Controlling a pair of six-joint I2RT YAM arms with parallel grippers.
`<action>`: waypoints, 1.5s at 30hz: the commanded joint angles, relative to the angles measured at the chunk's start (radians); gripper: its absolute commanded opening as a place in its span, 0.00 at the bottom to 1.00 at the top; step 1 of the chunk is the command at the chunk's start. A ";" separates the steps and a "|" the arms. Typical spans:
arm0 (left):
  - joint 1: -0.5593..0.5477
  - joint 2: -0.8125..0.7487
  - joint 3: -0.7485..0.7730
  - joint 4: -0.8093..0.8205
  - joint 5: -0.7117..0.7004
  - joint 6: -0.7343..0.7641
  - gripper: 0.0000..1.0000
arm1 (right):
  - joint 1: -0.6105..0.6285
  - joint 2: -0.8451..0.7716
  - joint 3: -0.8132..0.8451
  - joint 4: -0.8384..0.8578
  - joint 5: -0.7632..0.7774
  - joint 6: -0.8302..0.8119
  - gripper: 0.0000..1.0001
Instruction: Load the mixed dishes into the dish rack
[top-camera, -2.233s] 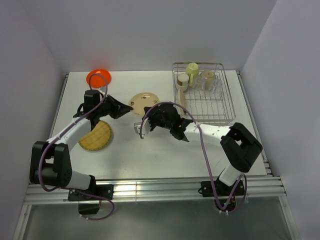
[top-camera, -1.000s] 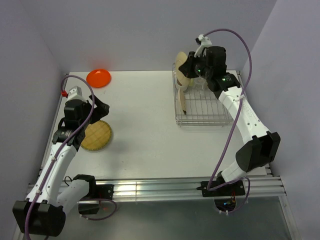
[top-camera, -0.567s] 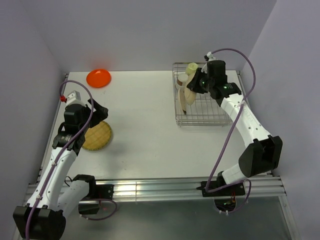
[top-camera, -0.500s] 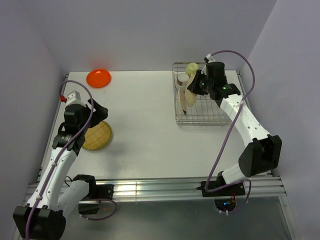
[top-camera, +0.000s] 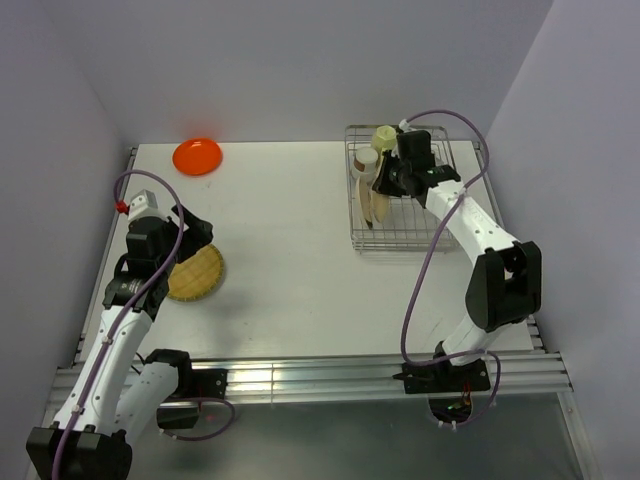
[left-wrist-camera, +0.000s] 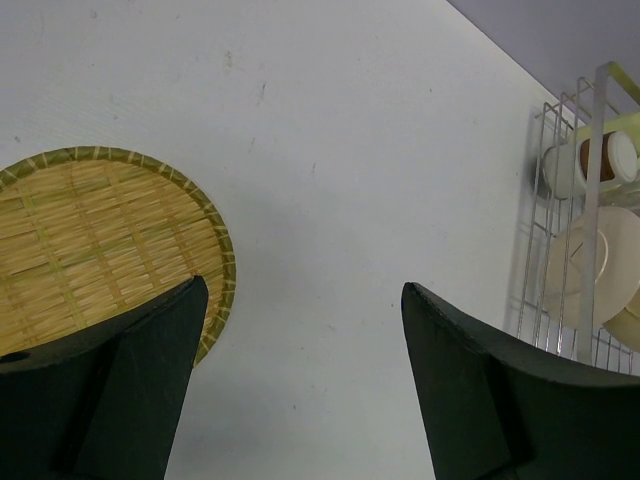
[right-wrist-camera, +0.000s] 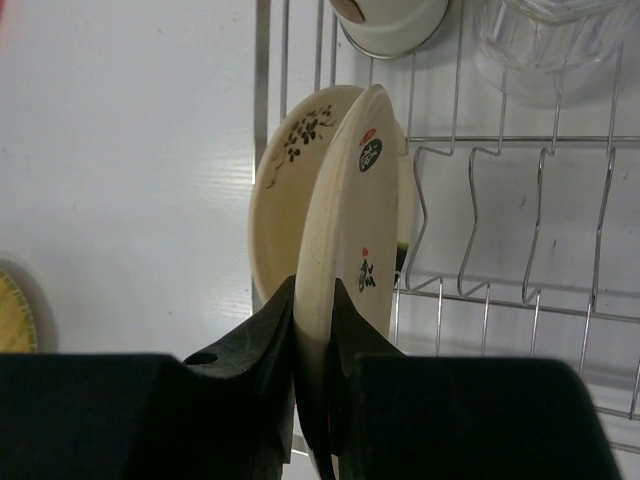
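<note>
The dish rack (top-camera: 440, 215) stands at the back right. My right gripper (right-wrist-camera: 315, 290) is shut on the rim of the tan plate (right-wrist-camera: 355, 220), which stands on edge between the rack's wires (right-wrist-camera: 520, 139). It is right beside the cream plate with a dark flower mark (right-wrist-camera: 285, 180). A cream bowl (right-wrist-camera: 395, 20), a clear glass (right-wrist-camera: 550, 40) and a pale yellow-green mug (top-camera: 384, 135) sit at the rack's far end. My left gripper (left-wrist-camera: 305, 290) hangs open over the edge of the woven plate (left-wrist-camera: 90, 240), holding nothing. The orange plate (top-camera: 197, 156) lies at the back left.
The woven plate (top-camera: 200, 272) lies flat near the table's left edge. White walls close in the back and both sides. Bare tabletop (top-camera: 290, 240) separates the woven plate from the rack.
My right gripper has come down with the tan plate from above the rack's far end into the wires beside the cream plate. My left gripper has drifted nearer, over the woven plate's edge.
</note>
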 joint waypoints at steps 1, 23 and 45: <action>0.006 -0.011 0.005 0.010 -0.019 -0.001 0.85 | 0.018 0.018 0.004 0.050 0.053 -0.036 0.00; 0.006 0.013 -0.015 0.010 -0.007 -0.005 0.85 | 0.084 0.092 -0.025 0.070 0.162 -0.127 0.61; -0.223 0.628 0.259 -0.405 -0.266 -0.031 0.70 | 0.050 -0.131 -0.020 -0.044 -0.575 -0.791 0.79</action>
